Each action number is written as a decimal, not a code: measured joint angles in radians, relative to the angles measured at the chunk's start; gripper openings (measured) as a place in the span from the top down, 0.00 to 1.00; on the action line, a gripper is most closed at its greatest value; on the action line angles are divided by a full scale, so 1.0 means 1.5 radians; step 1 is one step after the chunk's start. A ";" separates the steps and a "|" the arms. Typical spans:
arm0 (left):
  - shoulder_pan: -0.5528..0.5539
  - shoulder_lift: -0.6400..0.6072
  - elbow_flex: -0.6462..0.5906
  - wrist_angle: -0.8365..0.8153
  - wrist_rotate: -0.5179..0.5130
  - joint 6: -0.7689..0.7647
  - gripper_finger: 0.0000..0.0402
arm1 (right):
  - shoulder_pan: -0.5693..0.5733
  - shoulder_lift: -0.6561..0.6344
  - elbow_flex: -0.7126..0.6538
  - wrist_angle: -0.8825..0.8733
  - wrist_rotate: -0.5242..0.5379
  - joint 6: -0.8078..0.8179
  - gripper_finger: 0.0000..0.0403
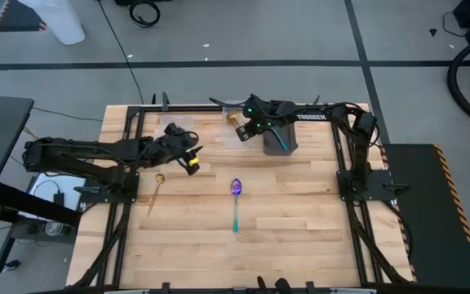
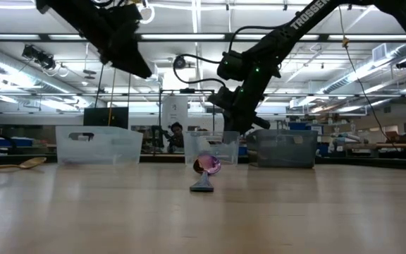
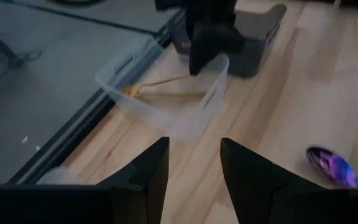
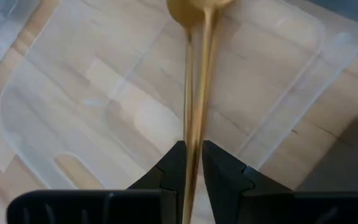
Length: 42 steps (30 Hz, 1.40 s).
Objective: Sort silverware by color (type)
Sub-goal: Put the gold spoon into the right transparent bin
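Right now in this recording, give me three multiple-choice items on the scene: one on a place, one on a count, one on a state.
1. Where is the right hand?
A. Over the clear bin at the table's far edge
B. Over the purple spoon
C. Off the table

2. How many spoons lie loose on the bare table top?
A. None
B. Two
C. Five

3. What is the left hand doing?
A. Gripping a silver spoon
B. Open and holding nothing
C. Shut on a bin wall

Answers: 1 A, the right wrist view shows clear plastic right beneath it. 2 B, the high view shows one gold spoon and one purple spoon on the wood. 3 B, the left wrist view shows a bare gap between its fingers.
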 joint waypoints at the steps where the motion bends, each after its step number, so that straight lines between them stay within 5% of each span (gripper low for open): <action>1: -0.001 -0.012 -0.001 -0.015 0.000 -0.003 0.62 | 0.000 0.000 0.000 0.000 0.000 0.000 0.84; 12: -0.045 -0.056 -0.001 -0.063 0.000 -0.046 0.62 | 0.001 -0.021 0.011 0.013 -0.041 -0.031 0.78; 26: -0.077 -0.055 -0.001 -0.360 0.029 -0.405 0.62 | 0.113 -0.104 0.013 0.065 0.192 -0.176 0.78; 34: -0.094 -0.036 -0.005 -0.449 0.031 -0.501 0.62 | 0.168 -0.108 0.012 0.064 0.199 -0.197 0.78; 42: -0.128 0.017 -0.060 -0.427 0.031 -0.534 0.62 | 0.244 -0.108 -0.025 0.088 0.198 -0.210 0.78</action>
